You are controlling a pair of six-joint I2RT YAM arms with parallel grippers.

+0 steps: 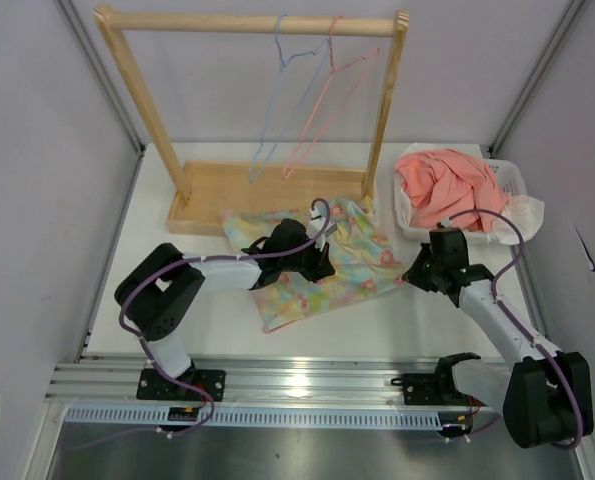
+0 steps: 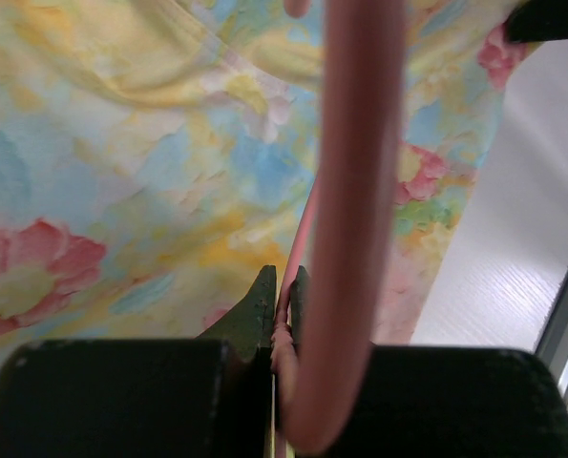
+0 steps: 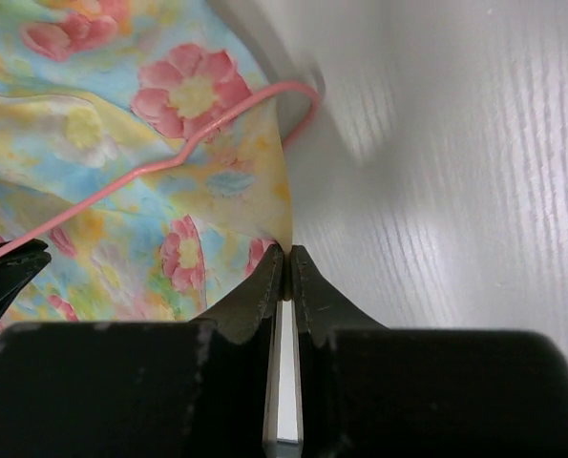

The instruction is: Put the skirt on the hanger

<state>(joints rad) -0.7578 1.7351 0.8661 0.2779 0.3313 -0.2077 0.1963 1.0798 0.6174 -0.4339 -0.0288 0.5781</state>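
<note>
**Both grippers down on the skirt, hanger in the left one**

At the back of your table [image 1: 157,215] stands the wooden rack [image 1: 252,22], its base just beyond the cloth. Spare hangers [image 1: 329,118], blue and pink, hang from the right half of its rail, well clear of both arms.

Your left gripper [image 2: 282,286] is closed tight. Its wrist camera shows a thin pink wire of the hanger [image 2: 360,191] nipped between the tips, with another stretch of the same wire crossing close to the lens as a thick blur. Under it lies the skirt [image 1: 362,260], spread and rumpled in the middle of the table in front of the rack base. The top camera gives you the arm's black wrist sitting over the cloth, but you cannot pick out the wire there; only the wrist views show it lying on the fabric.

Your right gripper [image 3: 285,272] sits at the skirt's right edge, fingers all but together. The yellow hem runs straight down to the tips and looks caught between them, though the view is too tight to be sure. That camera also shows the hanger's rounded corner just past the cloth edge, on bare table.

At the far right a white basket [image 1: 512,180] holds a coral garment [image 1: 447,185], heaped above the rim, just behind the right wrist.
</note>
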